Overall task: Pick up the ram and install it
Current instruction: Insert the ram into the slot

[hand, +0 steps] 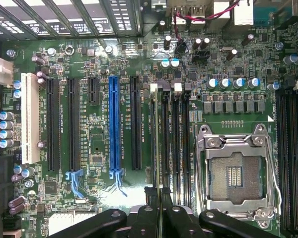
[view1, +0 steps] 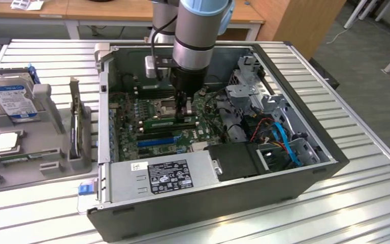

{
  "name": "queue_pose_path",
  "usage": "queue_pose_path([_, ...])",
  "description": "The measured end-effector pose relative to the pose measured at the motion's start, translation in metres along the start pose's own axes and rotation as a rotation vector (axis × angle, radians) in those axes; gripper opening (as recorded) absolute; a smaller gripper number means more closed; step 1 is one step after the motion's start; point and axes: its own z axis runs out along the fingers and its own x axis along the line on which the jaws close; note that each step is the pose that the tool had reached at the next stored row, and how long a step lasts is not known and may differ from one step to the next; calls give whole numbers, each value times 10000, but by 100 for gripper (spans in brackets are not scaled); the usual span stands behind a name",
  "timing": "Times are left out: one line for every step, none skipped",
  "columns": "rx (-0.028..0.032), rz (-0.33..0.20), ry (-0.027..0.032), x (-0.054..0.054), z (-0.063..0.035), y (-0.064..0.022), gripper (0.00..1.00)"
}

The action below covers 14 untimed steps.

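Observation:
My gripper (view1: 186, 109) reaches down into the open computer case (view1: 317, 152), over the motherboard. In the wrist view its black fingertips (hand: 151, 213) stand close together, shut on the ram (hand: 160, 191). The ram shows there edge-on as a thin strip running along the memory slots (hand: 174, 139), beside the empty processor socket (hand: 236, 173). In the exterior view the ram (view1: 171, 122) is a narrow green strip just under the gripper, lying along those slots. Whether it is seated in a slot I cannot tell.
A grey parts tray (view1: 26, 157) at the exterior view's left holds a blue-labelled hard drive (view1: 8, 99), a square silver processor (view1: 4, 142) and an upright card (view1: 76, 122). Inside the case are the power supply (view1: 158, 175), drive cage and cables (view1: 283, 137). A blue expansion slot (hand: 113, 124) is nearby.

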Motion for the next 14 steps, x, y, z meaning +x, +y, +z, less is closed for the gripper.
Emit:
queue_pose_path([0,1,0,0,0,-8,13])
queue_pose_path([0,1,0,-1,0,-13,13])
queue_pose_path([0,1,0,-1,-1,-13,13])
queue_pose_path([0,1,0,-1,-1,-13,13])
queue_pose_path([0,2,0,-1,0,-13,13])
queue_pose_path([-1,1,1,-1,0,-13,13])
queue_pose_path([-1,1,0,-1,0,-13,13])
queue_pose_path([0,1,0,-1,1,-13,13])
queue_pose_path([1,1,-3,-2,5,-14,13])
queue_pose_path([0,1,1,-2,8,-14,13])
queue_pose_path([-1,2,8,-1,9,-14,13])
queue_pose_path([-1,1,9,-1,9,-14,13])
queue_pose_path([-1,1,9,-1,9,-14,13])
queue_pose_path([0,1,8,-1,10,-14,13])
